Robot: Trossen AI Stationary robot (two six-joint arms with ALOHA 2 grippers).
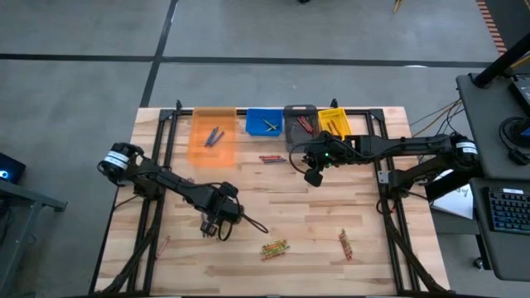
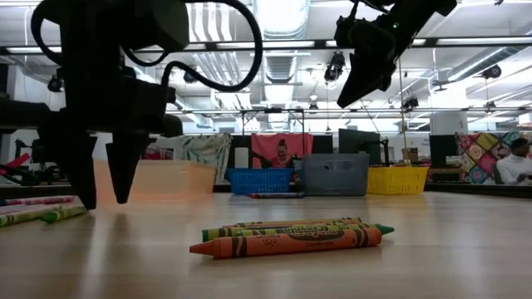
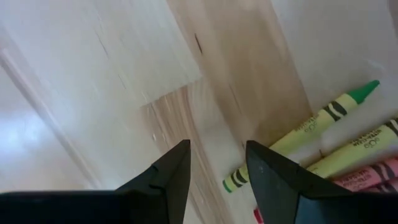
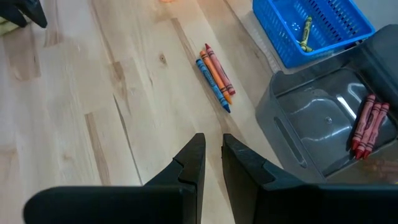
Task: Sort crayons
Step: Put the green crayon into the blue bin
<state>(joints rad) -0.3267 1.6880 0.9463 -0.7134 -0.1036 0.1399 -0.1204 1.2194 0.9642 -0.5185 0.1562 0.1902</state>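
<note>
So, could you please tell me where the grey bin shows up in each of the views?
High view: grey bin at the table's far edge, between the blue bin and the yellow bin.
Low view: centre background, right of the blue bin.
Left wrist view: not in it.
Right wrist view: right side, red crayons inside.
Shared landmark: the blue bin beside it.

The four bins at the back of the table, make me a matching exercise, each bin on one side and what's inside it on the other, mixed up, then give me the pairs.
Bins
1. orange bin
2. blue bin
3. grey bin
4. yellow bin

Contents
A. red crayons
B. yellow-green crayons
C. orange crayons, as far as the high view shows
D. bluish crayons

Pairs: 1-D, 2-B, 3-A, 4-C
</note>
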